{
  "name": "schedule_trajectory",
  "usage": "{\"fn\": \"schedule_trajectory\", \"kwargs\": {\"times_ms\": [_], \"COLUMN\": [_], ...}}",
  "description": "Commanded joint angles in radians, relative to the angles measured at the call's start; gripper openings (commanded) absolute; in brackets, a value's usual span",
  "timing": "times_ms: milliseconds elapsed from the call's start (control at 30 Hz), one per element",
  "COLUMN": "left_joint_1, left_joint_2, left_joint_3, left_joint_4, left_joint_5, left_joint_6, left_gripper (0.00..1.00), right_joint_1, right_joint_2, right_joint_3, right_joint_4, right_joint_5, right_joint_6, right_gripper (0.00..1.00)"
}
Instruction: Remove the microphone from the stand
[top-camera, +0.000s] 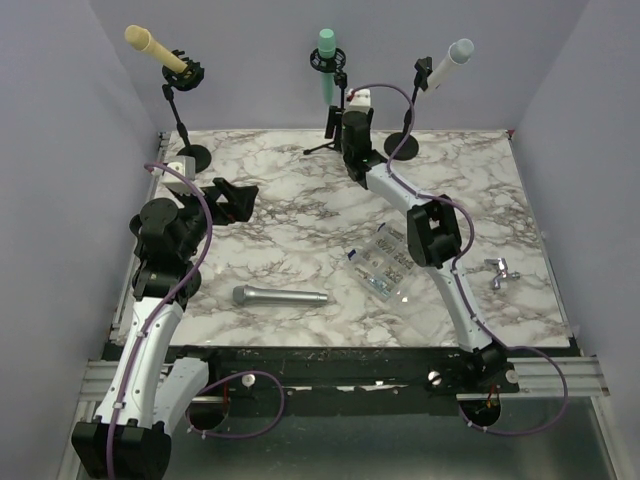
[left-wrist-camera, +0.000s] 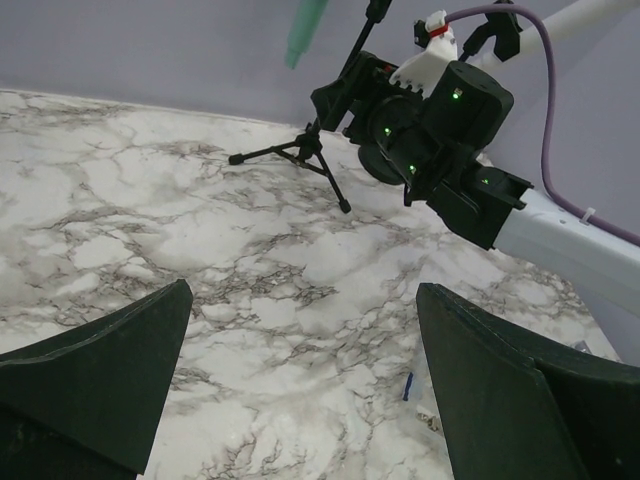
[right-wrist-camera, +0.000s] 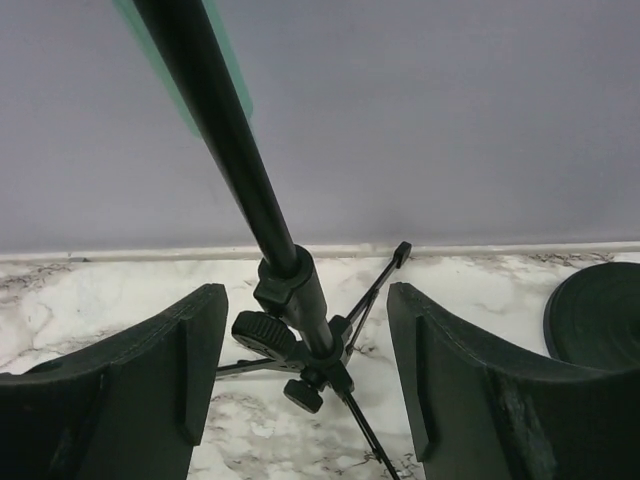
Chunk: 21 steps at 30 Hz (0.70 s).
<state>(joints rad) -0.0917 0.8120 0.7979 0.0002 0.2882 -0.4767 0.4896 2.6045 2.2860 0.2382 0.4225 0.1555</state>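
Microphones, three mounted, yellow (top-camera: 150, 42), green (top-camera: 327, 45), white (top-camera: 458, 52), one silver (top-camera: 280, 296) lying flat, left jaws wide, right jaws apart astride tripod stand (right-wrist-camera: 290, 285)

The microphone (top-camera: 327, 70) is mint green, its stand (right-wrist-camera: 265, 215) black.

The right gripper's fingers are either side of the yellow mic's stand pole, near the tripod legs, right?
Wrong mic. The pole between the fingers of the right gripper carries the green mic, not the yellow mic, as the top view shows. The fingers do sit either side of it, near the tripod legs.
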Motion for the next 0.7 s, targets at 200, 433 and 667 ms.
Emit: {"fn": "schedule_trajectory", "kwargs": {"times_ms": [200,433,667], "left_joint_1": [0.014,0.018,0.020], "left_joint_2": [0.003,0.000,-0.001], "left_joint_3": [-0.011,-0.014,-0.017], "left_joint_4": [0.031,0.036,0.038], "left_joint_5": [0.031,0.036,0.037], "left_joint_6": [-0.017,-0.020,-0.022], "left_gripper": [0.97,0.97,0.97], "right_joint_1": [-0.005,-0.002,0.040], "right_joint_2": [-0.050,-0.157,-0.310], "right_joint_3": [-0.083,-0.237,-0.481], "right_joint_4": [0.055,0.039,0.071], "right_joint_5": [-0.125,-0.260,-0.370], "right_joint_6": [-0.074,-0.038,0.023], "right_gripper": [0.39,0.16,0.13]}}
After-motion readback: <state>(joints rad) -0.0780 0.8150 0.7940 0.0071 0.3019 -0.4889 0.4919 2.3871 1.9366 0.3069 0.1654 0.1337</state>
